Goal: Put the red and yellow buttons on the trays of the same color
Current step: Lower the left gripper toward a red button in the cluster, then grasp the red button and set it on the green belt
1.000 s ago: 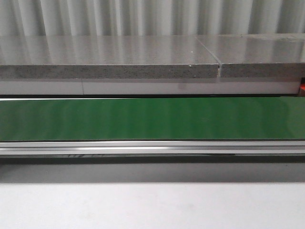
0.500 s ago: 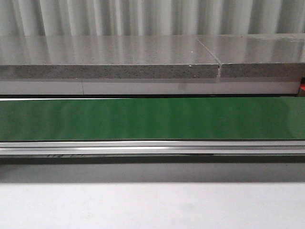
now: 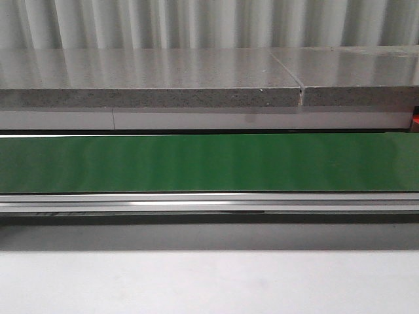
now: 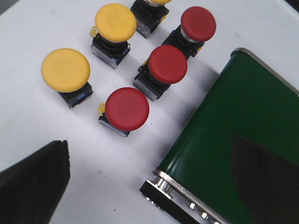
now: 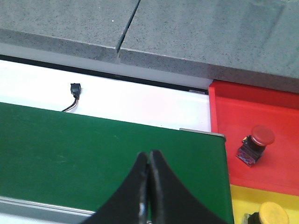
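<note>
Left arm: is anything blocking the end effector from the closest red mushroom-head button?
Nothing visible does. The nearest red mushroom-head button stands on bare white table, apart from its neighbours, with open surface between it and the open left end effector.

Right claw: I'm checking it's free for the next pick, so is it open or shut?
Shut. In the right wrist view the right claw's two dark fingers meet tip to tip above the green belt, nothing between them.

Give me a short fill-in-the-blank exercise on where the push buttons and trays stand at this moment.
1. On the red plastic tray stands one ____ mushroom-head push button.
2. The left wrist view shows ____ red push buttons waiting on the white table.
3. The fingers of the right hand are ____ and hold nothing.
4. The right hand hangs over the ____ conveyor belt.

Missing words: red; three; closed; green
</note>
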